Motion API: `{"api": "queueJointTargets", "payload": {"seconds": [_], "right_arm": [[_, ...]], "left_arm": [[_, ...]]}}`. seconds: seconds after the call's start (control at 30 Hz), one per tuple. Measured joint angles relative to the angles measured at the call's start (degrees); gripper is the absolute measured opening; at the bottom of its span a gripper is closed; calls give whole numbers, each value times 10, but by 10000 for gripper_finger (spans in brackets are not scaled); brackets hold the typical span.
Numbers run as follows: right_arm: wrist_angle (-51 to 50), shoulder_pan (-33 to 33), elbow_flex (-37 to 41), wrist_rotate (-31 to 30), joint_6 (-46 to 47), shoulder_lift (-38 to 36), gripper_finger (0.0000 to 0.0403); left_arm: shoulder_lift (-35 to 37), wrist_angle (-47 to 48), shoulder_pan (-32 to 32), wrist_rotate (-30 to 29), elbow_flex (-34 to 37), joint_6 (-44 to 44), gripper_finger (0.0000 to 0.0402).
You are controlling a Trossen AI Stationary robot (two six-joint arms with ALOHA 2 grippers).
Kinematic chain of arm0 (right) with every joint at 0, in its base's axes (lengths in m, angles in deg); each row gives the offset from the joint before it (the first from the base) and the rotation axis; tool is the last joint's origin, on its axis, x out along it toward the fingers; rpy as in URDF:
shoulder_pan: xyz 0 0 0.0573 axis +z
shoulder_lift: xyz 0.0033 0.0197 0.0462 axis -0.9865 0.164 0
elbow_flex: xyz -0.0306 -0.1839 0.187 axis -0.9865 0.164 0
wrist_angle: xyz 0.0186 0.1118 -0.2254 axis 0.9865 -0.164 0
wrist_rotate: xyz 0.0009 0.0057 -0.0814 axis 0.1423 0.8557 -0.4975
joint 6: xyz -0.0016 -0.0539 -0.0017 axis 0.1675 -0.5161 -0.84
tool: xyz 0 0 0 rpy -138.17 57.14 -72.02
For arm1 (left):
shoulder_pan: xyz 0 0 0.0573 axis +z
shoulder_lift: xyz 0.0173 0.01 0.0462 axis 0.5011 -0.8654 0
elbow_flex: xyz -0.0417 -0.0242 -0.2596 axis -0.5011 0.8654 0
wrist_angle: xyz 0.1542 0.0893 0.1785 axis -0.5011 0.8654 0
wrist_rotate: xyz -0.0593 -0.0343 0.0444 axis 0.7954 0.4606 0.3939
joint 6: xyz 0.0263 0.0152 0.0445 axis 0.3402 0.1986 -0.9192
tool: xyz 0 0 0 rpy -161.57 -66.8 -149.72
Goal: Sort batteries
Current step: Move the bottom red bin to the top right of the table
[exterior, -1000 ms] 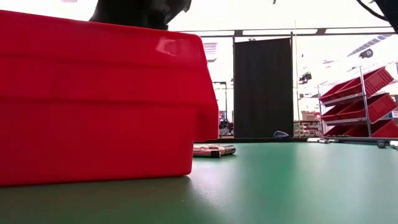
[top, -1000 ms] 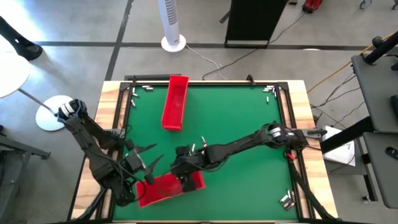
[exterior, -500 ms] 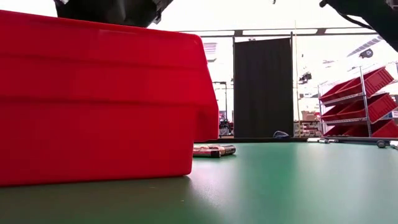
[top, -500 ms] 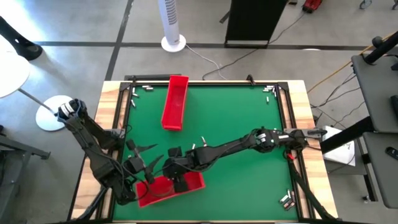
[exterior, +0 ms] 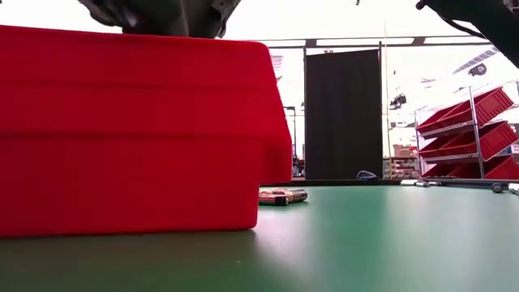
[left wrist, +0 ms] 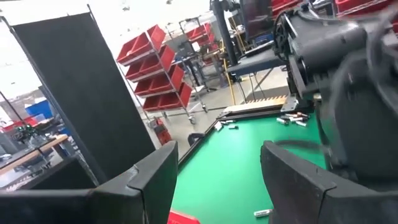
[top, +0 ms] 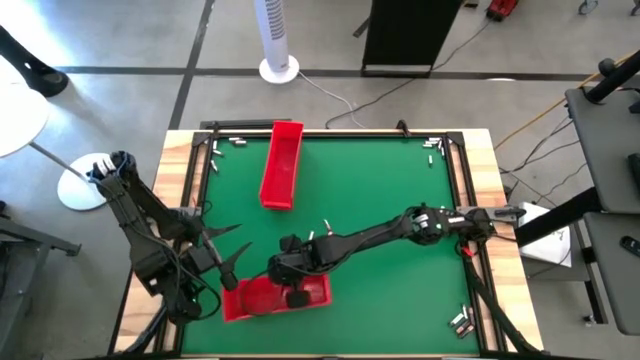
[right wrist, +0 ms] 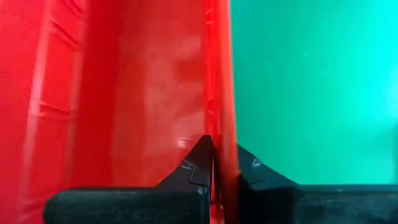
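A red tray [top: 262, 300] sits at the table's near left and fills the left of the low view [exterior: 130, 130]. My right gripper [top: 296, 297] reaches down into its right end and is shut on the tray's wall. My left gripper [top: 232, 243] hangs open just left and far of that tray, with nothing between its fingers [left wrist: 217, 168]. Small silvery batteries lie in loose groups on the green mat: at the far left corner [top: 225, 143], the far right corner [top: 432, 146], the near right corner [top: 460, 322], and a few beside the tray [exterior: 282, 195]. My right gripper pinches the red tray's thin upright wall [right wrist: 221, 140] near the tray's right end, one finger inside the tray [right wrist: 198, 163] and one outside over the mat [right wrist: 252, 167]. The fingers come from above, pointing down. The tray's bottom rests on the table.
A second long red tray [top: 282, 163] lies at the far left of the mat. A raised dark frame [top: 462, 190] borders the mat. The mat's middle and right [top: 400, 280] hold little. Red shelf bins [exterior: 466, 134] stand in the room behind.
My right gripper has gone down onto the near tray and has taken hold of its wall. The tray has slid a little along the table toward the right. My left arm has drawn back slightly toward the left edge, still open.
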Motion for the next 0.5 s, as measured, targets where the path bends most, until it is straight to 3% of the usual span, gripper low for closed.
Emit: {"api": "queueJointTargets", "payload": {"seconds": [0.23, 0.33, 0.4, 0.5], "right_arm": [[-147, 26, 2, -7, 52, -98, 9], [-197, 39, 14, -43, 94, -144, 9], [-241, 46, 28, -103, 114, -183, 9], [-349, 52, 69, -277, 196, -251, 9]], "left_arm": [[31, -2, -48, 2, -10, 20, 207], [36, -2, -67, 1, -9, 27, 207], [37, -2, -67, -1, -8, 28, 207], [37, -3, -67, -1, -8, 37, 207]]}}
